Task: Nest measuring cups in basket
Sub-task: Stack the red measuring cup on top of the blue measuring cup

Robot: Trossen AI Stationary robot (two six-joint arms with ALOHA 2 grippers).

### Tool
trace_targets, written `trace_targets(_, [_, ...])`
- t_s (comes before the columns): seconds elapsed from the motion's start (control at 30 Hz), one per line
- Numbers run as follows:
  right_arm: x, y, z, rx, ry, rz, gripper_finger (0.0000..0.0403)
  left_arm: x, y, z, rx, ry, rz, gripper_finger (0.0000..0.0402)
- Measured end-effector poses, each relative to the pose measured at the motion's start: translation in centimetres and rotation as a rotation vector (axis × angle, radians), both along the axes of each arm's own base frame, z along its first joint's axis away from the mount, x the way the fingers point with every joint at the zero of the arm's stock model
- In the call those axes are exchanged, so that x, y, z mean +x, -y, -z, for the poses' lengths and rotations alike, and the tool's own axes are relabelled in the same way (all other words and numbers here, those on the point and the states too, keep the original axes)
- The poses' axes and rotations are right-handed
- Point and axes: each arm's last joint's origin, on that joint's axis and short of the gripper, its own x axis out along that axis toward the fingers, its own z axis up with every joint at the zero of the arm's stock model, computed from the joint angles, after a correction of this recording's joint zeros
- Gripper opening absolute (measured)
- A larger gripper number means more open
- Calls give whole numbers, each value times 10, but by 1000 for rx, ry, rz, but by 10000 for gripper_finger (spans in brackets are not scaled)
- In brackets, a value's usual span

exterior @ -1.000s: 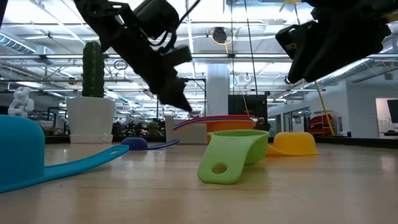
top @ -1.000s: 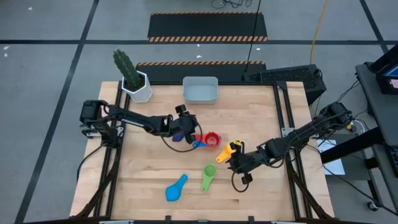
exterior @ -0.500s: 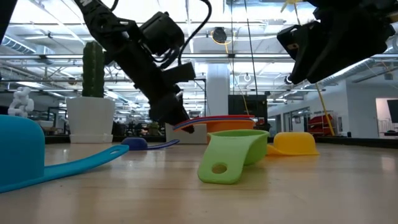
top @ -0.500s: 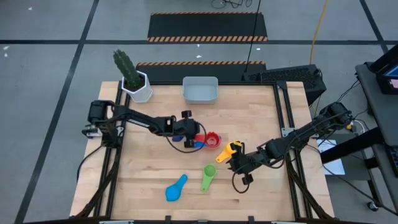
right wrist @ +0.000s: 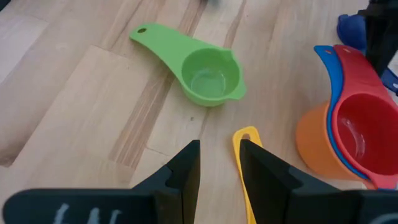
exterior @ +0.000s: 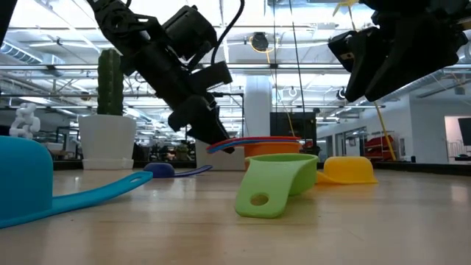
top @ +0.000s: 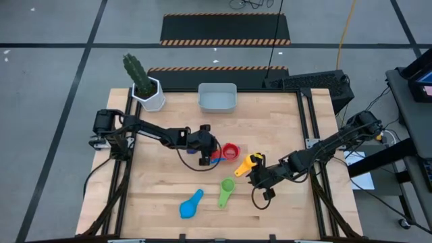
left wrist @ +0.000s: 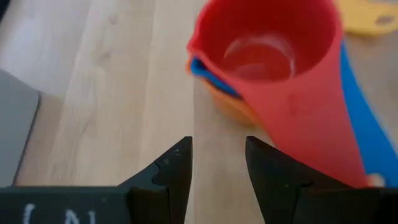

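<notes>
A red cup nested in a blue and an orange one forms a stack [top: 230,152] mid-table, its handles [right wrist: 329,59] pointing toward my left arm. My left gripper [left wrist: 217,168] stands open, slanting down at the handle ends [exterior: 213,146], with bare wood between its fingers. A yellow cup [exterior: 346,168] lies upside down on its rim. My right gripper [right wrist: 219,163] hangs open above the yellow cup's handle [right wrist: 246,140], clear of it. The green cup [top: 226,189], the light blue cup [top: 190,204] and a dark blue cup [exterior: 158,169] lie on the table. The basket [top: 217,98] stands at the far edge. My left gripper has one finger [left wrist: 273,177] right beside the red cup's handle [left wrist: 339,155], which runs past that finger's outer side. I cannot tell whether the finger touches it. Nothing lies between the two fingers.
A white pot with a cactus [top: 148,91] stands at the far left corner, left of the basket. Bare wood lies along the table's left side and near the right edge.
My left gripper has sunk toward the handle ends of the stacked cups and turned at the wrist, so that it slants down at them. The cups have not moved.
</notes>
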Motion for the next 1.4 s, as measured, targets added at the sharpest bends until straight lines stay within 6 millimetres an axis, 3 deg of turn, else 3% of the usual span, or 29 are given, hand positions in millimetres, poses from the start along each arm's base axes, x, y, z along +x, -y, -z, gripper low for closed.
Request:
trace_targets(0.4, [0,0,0,-2,1,-3,107,-8,1,1,-70,-66,-67,152])
trace_targets(0.67, [1,2,0,-46,20,24,107,-25,3,-51,-195,37,-248,152])
trace_targets(0.8, [2,5,0,-50,20,30,107,-30,28,-69,-214,102,-199,161])
trace_targets(0.97, [4,9,0,-59,20,37,107,-32,62,-73,-221,158,-188,217])
trace_targets(1.2, [8,20,-1,-123,32,49,107,-37,83,-73,-121,210,-257,340])
trace_targets(1.3, [10,25,-1,-187,49,75,107,-33,89,-63,-117,204,-284,386])
trace_targets(1.4, [11,29,-2,-232,60,91,107,-27,93,-47,-105,172,-284,393])
